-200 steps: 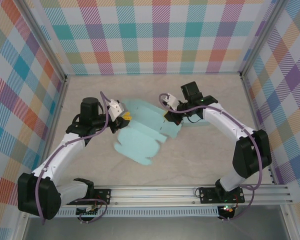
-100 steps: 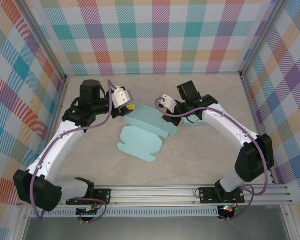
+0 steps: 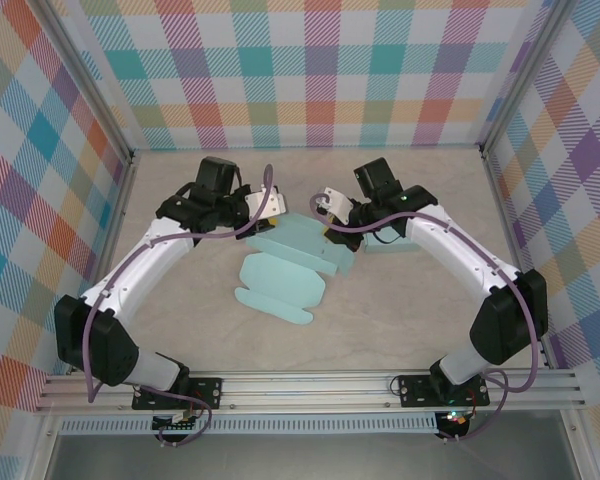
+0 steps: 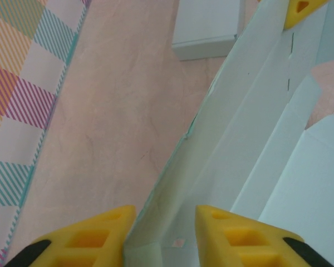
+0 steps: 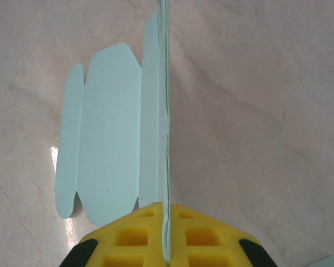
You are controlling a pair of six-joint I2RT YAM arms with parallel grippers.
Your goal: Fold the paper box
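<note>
From the top view I find the paper box mid-table, mostly flat, with one panel raised between the two wrists. The fingertips of both are hard to make out from above. The right wrist view supplies what is missing: the right gripper is clenched on the upright panel's edge, and the remaining flaps lie flat to its left. The left wrist view shows the left gripper with its fingers parted astride the sloping panel. I cannot tell whether either left pad presses the paper. A pale closed box sits beyond, cut off by the frame's top edge and partly covered by the right arm from above.
</note>
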